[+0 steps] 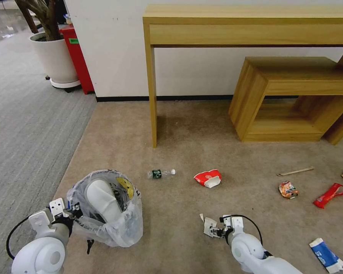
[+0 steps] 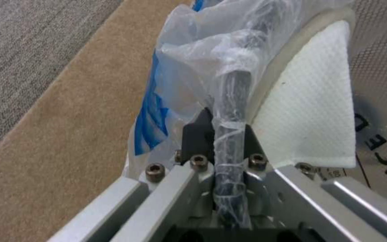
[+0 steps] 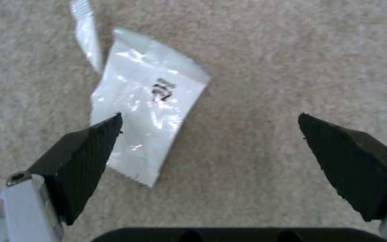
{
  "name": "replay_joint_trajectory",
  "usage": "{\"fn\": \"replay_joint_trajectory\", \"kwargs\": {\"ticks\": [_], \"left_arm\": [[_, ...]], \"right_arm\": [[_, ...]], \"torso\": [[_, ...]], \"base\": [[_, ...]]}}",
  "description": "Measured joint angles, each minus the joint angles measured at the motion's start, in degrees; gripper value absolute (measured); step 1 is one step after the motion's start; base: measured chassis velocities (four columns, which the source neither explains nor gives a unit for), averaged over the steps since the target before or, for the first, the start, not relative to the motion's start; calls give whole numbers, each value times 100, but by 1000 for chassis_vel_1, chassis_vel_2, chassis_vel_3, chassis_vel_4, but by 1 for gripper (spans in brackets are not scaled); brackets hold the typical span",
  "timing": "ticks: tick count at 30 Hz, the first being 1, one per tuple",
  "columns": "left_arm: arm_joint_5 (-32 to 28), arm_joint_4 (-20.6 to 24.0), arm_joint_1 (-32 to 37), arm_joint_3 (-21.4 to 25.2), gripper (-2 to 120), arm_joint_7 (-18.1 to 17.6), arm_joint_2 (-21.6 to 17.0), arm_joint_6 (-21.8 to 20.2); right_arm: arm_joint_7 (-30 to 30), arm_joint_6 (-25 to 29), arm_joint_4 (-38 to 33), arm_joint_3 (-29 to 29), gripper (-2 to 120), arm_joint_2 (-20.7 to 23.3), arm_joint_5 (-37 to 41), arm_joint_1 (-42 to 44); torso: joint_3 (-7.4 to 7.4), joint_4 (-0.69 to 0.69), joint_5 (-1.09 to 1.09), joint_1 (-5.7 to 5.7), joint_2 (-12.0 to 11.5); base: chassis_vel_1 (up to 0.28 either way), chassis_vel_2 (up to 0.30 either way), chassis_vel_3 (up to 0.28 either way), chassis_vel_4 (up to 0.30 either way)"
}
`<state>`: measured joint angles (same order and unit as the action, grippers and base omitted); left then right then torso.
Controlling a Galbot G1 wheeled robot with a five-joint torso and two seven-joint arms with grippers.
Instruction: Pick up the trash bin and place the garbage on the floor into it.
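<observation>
The trash bin [image 1: 114,224], lined with a crinkled clear bag, stands at the lower left of the floor [image 1: 186,144] with a white slipper [image 1: 101,198] inside. My left gripper [image 1: 73,211] is shut on the bin's rim; the left wrist view shows the bag-wrapped rim [image 2: 233,101] clamped in my left gripper [image 2: 222,127], next to the slipper [image 2: 310,111]. My right gripper [image 1: 214,229] hangs open low over a white wrapper [image 3: 144,111], which lies by one finger [image 3: 86,158]. Farther off lie a tiny bottle [image 1: 161,173], a red-white paper cup [image 1: 208,178] and an orange snack packet [image 1: 288,189].
A red wrapper [image 1: 330,195], a wooden stick [image 1: 295,171] and a blue-white carton [image 1: 326,255] lie to the right. A wooden desk [image 1: 152,95] and a low wooden shelf [image 1: 289,95] stand against the wall. Grey ribbed carpet [image 1: 26,125] and a potted plant [image 1: 55,53] are on the left.
</observation>
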<state>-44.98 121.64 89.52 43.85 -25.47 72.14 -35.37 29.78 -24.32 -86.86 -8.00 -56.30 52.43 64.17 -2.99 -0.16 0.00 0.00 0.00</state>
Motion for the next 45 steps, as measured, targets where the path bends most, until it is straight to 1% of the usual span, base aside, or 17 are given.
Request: {"fn": "replay_joint_trajectory", "kwargs": {"ticks": [10, 18, 28, 29, 31, 32, 44, 45], "left_arm": [[-12, -38, -32, -23, 1, 1, -8, 15], [-40, -42, -37, -26, 1, 6, -9, 20], [-42, -42, -26, -24, 1, 16, -5, 36], [-45, -40, -26, -23, 1, 18, -7, 42], [-48, -25, -26, -23, 1, 24, -9, 51], [-52, -19, -29, -27, 1, 27, -6, 52], [-66, 0, -42, -68, 1, 48, 24, 59], [-68, 0, -45, -68, 1, 48, 23, 64]], "right_arm": [[-108, 230, 132, -263, 99, -98, -385, -120], [-152, 305, 314, -421, 99, -191, -514, -210], [-195, 369, 540, -611, 88, -365, -628, -398], [-196, 372, 563, -628, 86, -388, -645, -410], [-210, 399, 601, -663, 78, -421, -694, -419], [-216, 418, 630, -677, 76, -439, -730, -425], [-232, 516, 756, -789, 74, -492, -875, -444], [-235, 524, 757, -804, 70, -491, -882, -444]], "torso": [[0, 0, 0, 0, 0], [0, 0, 0, 0, 0], [0, 0, 0, 0, 0], [0, 0, 0, 0, 0], [1, -1, -3, 0, 0], [1, -2, -3, 0, 1], [2, -2, -4, -1, 2], [3, -1, -2, -1, 2]], "base": [[0, 0, 0, 0], [0, 0, 0, 0], [0, 0, 0, 0], [0, 0, 0, 0], [0, 0, 0, 0], [0, 0, 0, 0], [0, 0, 0, 0], [0, 0, 0, 0]]}}
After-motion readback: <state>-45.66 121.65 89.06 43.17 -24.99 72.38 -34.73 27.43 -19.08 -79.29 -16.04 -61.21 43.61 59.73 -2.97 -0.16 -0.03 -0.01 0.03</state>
